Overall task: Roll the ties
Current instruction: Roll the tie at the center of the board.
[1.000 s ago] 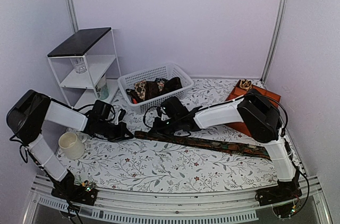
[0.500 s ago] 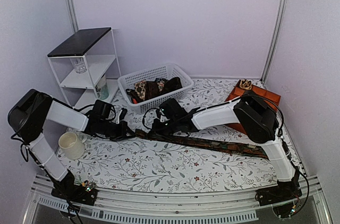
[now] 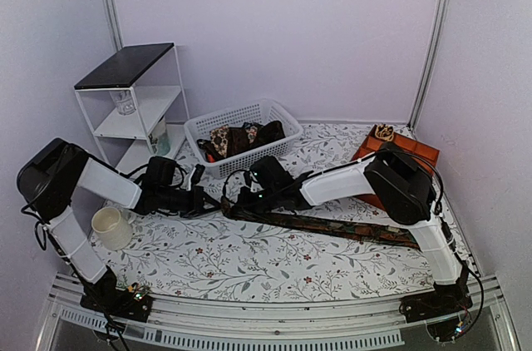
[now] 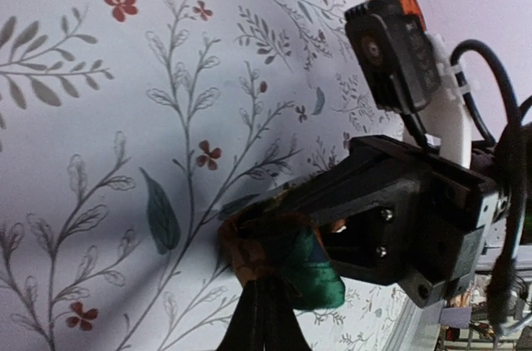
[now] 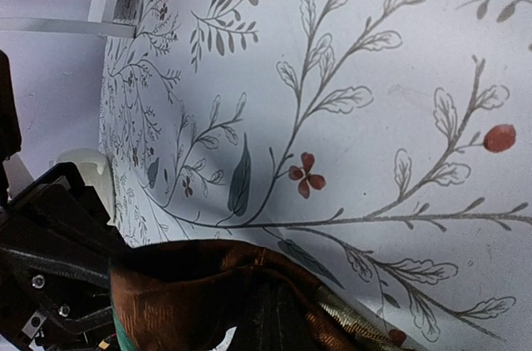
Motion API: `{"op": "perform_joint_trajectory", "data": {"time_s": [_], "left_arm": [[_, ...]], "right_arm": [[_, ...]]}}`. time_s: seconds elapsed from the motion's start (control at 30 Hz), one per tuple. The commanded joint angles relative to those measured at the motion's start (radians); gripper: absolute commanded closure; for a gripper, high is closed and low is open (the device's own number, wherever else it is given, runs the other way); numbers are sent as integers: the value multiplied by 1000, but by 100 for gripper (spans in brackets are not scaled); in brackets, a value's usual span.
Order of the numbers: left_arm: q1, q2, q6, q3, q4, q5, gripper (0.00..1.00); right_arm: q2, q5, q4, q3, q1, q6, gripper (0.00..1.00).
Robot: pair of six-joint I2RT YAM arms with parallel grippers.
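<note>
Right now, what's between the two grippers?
The tie's bunched end fills the gap between the left gripper and the right gripper. Both wrist views show it.

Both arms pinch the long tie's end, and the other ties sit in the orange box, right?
No: the other ties lie in the basket, not the orange box; the top view shows it. The left gripper and right gripper pinch the long tie at its end.
</note>
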State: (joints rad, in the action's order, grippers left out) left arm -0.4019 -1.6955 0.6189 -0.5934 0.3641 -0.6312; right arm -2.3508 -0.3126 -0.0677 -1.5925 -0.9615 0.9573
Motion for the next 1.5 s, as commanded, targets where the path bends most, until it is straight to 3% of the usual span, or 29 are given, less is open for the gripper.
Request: {"op": "perform_joint_trajectory", "data": {"time_s": [0.0,0.73,1.07,1.27,1.47], "left_arm": [[-36,-26,21,2,113,-66,100],[-65,-8,-51,-20,68,-55,100],[-106,-42,-82,-63,22,-36,98],[-122,-60,-90,-89,2,-30,99],[-137,-66,-102,-102,-19,-15,99]], "right_arm": [[-31,21,-10,33,-10,6,100],[171,112,-49,145,-4,-2,100],[299,209,-73,250,-3,16,83],[286,186,-76,232,0,10,72],[245,152,-74,212,-1,26,68]]}}
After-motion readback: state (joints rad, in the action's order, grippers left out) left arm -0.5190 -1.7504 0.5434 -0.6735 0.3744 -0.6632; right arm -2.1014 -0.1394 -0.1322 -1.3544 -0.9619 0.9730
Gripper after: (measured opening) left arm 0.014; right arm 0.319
